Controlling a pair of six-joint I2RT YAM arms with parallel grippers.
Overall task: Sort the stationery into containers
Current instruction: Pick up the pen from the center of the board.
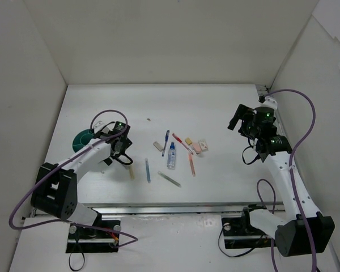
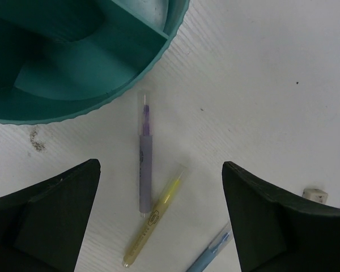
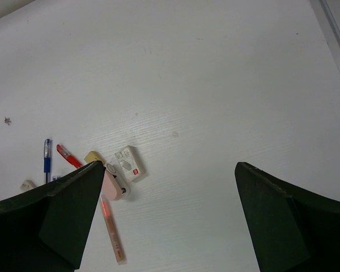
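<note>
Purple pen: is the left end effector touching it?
Apart. Left wrist view: bare table separates the purple pen from both fingers of the left end effector.

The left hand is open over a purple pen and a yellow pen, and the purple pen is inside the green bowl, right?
No. The purple pen is not inside the green bowl; it lies on the table beside it, as the left wrist view shows. The left hand is indeed open over it and the yellow pen.
</note>
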